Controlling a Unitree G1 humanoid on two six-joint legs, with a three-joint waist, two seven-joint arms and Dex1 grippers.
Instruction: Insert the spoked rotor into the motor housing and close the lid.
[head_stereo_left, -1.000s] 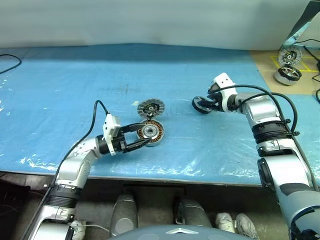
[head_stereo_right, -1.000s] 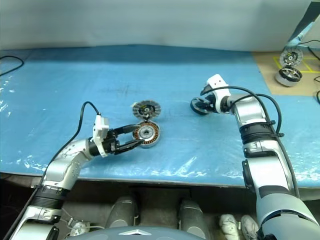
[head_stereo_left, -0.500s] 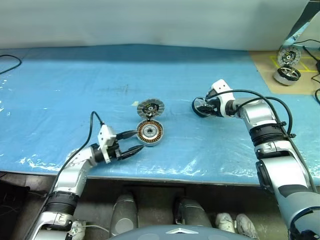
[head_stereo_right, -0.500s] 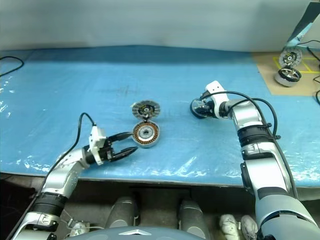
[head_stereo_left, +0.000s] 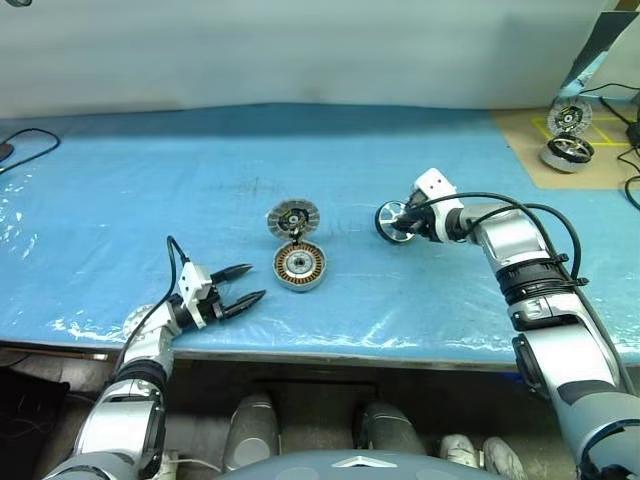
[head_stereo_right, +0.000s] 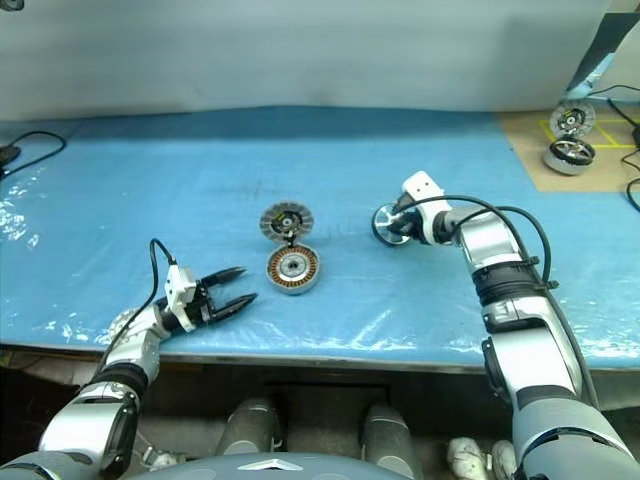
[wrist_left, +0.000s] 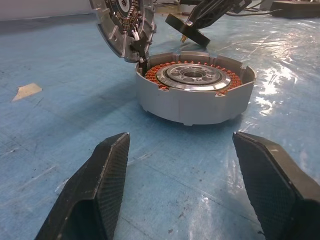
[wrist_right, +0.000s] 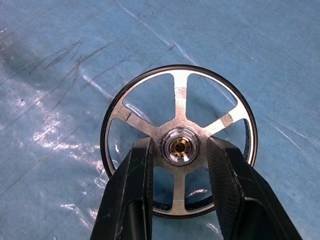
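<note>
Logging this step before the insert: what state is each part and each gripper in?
Black-rimmed, silver-spoked rotor: held above blue mat, hub between right gripper's fingers.
Round grey motor housing with copper windings: open, no rotor inside.
Grey segmented lid: tilted up against housing's rim.
Left gripper: open, holding nothing.
Right gripper: fingers astride rotor's hub.

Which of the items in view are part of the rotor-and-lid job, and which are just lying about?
Part of the job:
- spoked rotor, hub between the right gripper fingers
- motor housing, open, on the blue table cover
- lid, propped just behind the housing

Lying about:
- one motor with its lid open on the brown mat
- black cable
</note>
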